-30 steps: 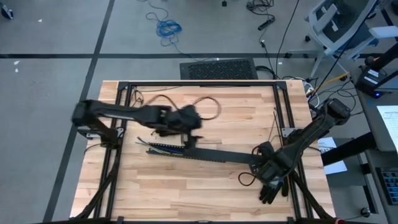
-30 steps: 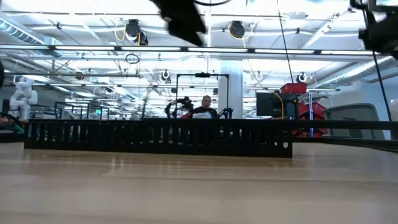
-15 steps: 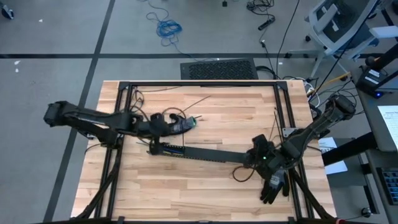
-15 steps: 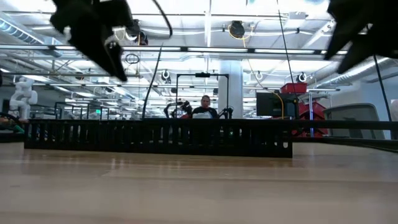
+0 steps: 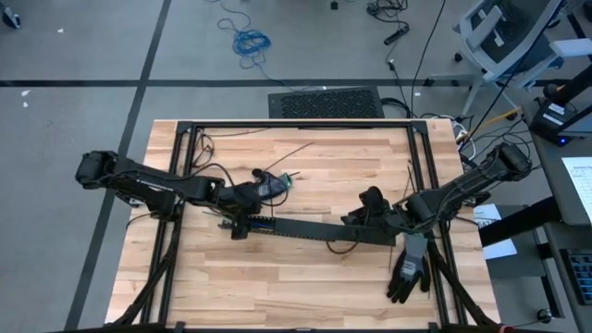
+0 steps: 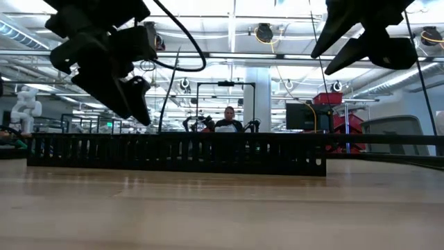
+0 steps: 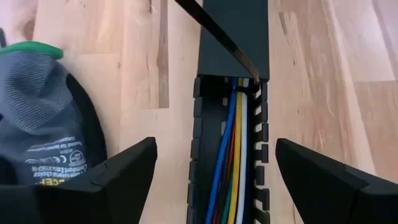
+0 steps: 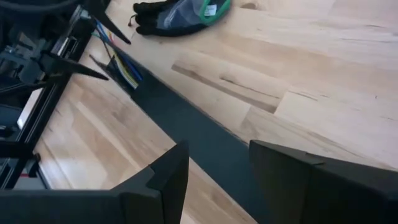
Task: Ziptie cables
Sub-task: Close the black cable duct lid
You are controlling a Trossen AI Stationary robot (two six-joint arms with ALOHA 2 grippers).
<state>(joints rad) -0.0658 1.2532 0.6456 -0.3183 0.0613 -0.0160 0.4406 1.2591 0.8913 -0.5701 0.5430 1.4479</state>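
A black slotted duct [image 5: 314, 228] lies slantwise across the table, covered by a lid except at its left end. There the cables [image 7: 233, 155] show in its channel: blue, yellow, white, red and green wires. A thin black strip [image 7: 217, 34] slants over the lid's edge. My left gripper [image 5: 239, 222] hangs open above that open end, one finger on each side of the duct [image 7: 230, 43], touching nothing. My right gripper [image 5: 365, 217] is open above the duct's right part [image 8: 186, 118]. In the low view both the left gripper [image 6: 132, 97] and the right gripper [image 6: 340, 48] are clear of the duct [image 6: 180, 154].
A grey glove with a green cuff [image 5: 275, 182] lies just beyond the duct's left end, also in the left wrist view [image 7: 37, 118]. A dark glove [image 5: 407, 268] lies near the right front corner. Black frame rails [image 5: 296, 124] edge the table. A person [image 6: 229, 119] sits far behind.
My left gripper has swung from above the table's middle toward the left, then come down and toward the near edge over the duct's left end. My right gripper has moved from the near right corner toward the left and far edge, over the duct's right part.
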